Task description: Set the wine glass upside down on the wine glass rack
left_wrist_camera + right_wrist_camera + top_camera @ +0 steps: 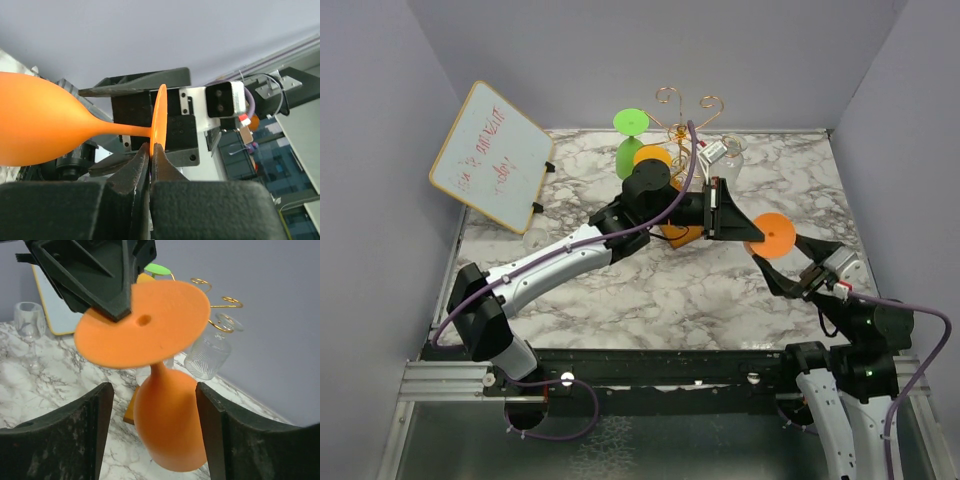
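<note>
- Left gripper [151, 150] pinches the orange wine glass [45, 125] by its foot
- Right gripper [154, 405] is spread wide, near it
- Red writing on the white board [492, 155] is too messy to read

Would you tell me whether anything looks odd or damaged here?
The orange wine glass hangs tilted, foot up, pinched only at its foot's rim by the left fingers; that foot shows a small dark hole.

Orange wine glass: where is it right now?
In the top view the orange wine glass is right of the table middle, in front of the gold rack; the left gripper pinches its foot and the open right gripper is close by.
</note>
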